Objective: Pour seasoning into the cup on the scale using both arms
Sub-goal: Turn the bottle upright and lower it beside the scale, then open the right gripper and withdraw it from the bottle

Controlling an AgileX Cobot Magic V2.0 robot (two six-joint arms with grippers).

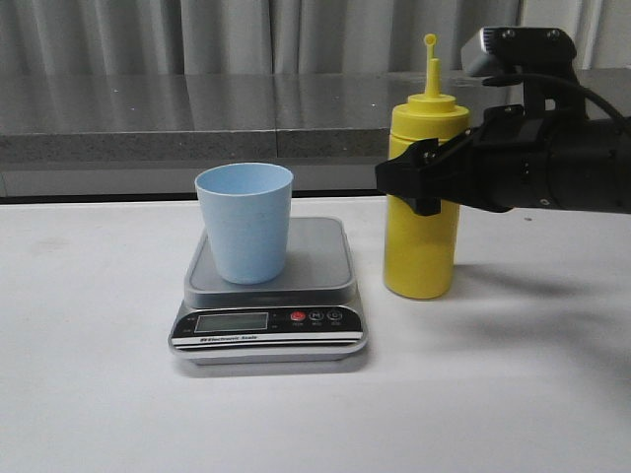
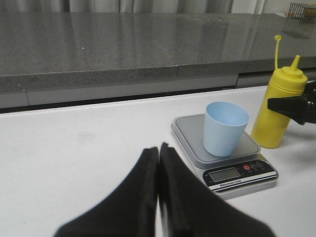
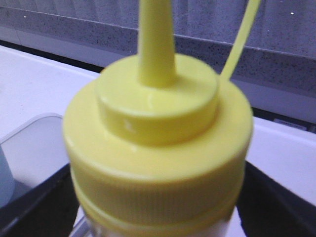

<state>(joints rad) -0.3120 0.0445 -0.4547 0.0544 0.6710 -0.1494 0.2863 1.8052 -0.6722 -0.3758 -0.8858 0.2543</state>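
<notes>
one bottle (image 1: 422, 212) of seasoning stands upright on the table (image 1: 89, 394), just to the right of the scale (image 1: 270, 296) as the front camera sees it, and close to it without touching. its cone nozzle points straight up and the thin cap stick rises beside the nozzle. the cup (image 1: 245, 222) sits upright on the scale's steel platform, toward the platform's left half, and looks empty from the left wrist camera. the scale's display is too small to read.

as a judgement, the task is at its end: the cup is already placed on the scale, the bottle has been set down and is being let go, and only backing the gripper away is still to do. whether anything has been poured, the cup's inside does not show.

the right gripper (image 1: 422, 180) reaches in from the right of the bottle and straddles its upper body, just under the shoulder; in the right wrist camera its black fingers (image 3: 34, 202) sit on either side of the bottle below the ribbed cap. they look close against the plastic, but whether they still press it i cannot tell.

the left gripper (image 2: 158, 170) hangs well to the left of the scale, above bare table, its two fingers pressed together and holding nothing.
</notes>
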